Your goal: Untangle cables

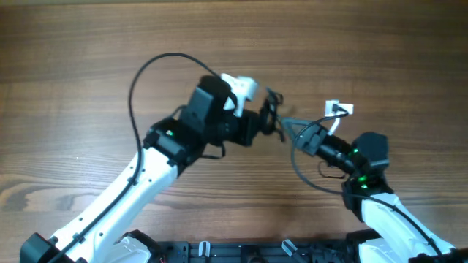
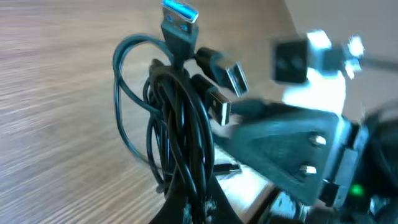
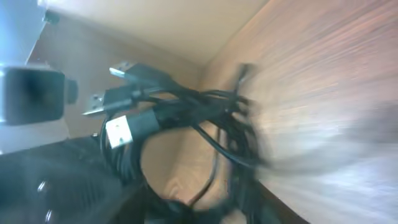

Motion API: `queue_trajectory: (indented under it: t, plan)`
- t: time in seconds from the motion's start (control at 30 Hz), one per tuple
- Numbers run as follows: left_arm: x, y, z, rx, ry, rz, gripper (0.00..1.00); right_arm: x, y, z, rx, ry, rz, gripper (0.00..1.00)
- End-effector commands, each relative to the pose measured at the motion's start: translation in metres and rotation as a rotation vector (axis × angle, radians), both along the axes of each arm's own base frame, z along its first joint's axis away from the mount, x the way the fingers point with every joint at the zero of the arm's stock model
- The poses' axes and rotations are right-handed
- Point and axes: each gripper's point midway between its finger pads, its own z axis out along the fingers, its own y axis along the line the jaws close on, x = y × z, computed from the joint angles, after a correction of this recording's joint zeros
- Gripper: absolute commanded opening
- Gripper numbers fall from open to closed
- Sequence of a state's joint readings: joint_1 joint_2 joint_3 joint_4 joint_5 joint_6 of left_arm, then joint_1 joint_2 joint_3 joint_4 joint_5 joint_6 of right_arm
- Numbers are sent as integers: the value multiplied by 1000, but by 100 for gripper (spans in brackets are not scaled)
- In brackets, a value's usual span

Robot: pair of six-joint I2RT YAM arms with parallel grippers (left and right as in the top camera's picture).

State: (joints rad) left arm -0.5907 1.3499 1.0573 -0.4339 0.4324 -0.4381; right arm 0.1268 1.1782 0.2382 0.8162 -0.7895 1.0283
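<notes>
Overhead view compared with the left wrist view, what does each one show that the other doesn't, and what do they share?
Only overhead: the left end effector and right end effector facing each other over a wide stretch of the wooden table. Only left wrist: the plug ends close up, including a blue-tongued USB plug at the top. Both: the cable bundle, a knot of thin black cords.

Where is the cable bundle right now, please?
Overhead view: the cable bundle is near the centre, held in the left gripper, the right gripper close beside it.
</notes>
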Motion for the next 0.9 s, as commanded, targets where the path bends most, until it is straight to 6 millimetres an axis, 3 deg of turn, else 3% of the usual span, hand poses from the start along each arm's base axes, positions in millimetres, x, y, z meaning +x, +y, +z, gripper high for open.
queue_trajectory:
  t: [0.0, 0.1, 0.23, 0.33, 0.5, 0.67, 0.87]
  plan:
    - [30, 31, 10, -81, 107, 253, 4, -10, 0, -4, -65, -81, 93, 53]
    - [37, 41, 11, -116, 159, 326, 4, -15, 5, -15, -66, -19, 112, 53]
    - [34, 38, 12, -159, 226, 350, 4, -20, 13, -16, -59, -4, 142, 52]
    - [35, 37, 13, -223, 335, 443, 4, -26, 22, -14, 27, 122, 154, 51]
    - [30, 32, 13, -255, 405, 483, 4, -21, 31, -14, 80, 209, 99, 35]
    - [19, 16, 11, -234, 397, 446, 4, -19, 32, -15, 94, 230, 72, 27]
    - [6, 5, 9, -192, 361, 365, 4, -13, 30, -2, 115, 176, 48, 5]
